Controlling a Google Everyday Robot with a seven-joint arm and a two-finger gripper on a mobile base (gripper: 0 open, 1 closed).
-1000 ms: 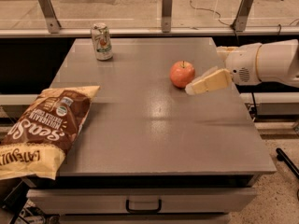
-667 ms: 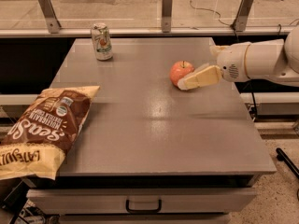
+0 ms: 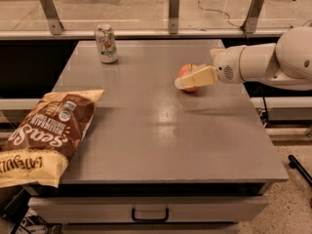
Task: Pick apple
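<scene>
The apple [image 3: 185, 71] is small, round and orange-red, and sits on the grey table [image 3: 161, 130] right of centre. My gripper [image 3: 184, 81] reaches in from the right on a white arm [image 3: 263, 62]. Its cream tip hovers in front of the front lower part of the apple and hides that part. The apple rests on the table top.
A drink can [image 3: 106, 44] stands upright at the table's back left. A brown and yellow chip bag [image 3: 46, 135] lies over the front left edge. A railing with metal posts [image 3: 171, 6] runs behind the table. A drawer handle [image 3: 150, 213] shows below the front edge.
My gripper has moved left from beside the apple until it hovers in front of the apple and covers its front. The apple, can and bag have not moved.
</scene>
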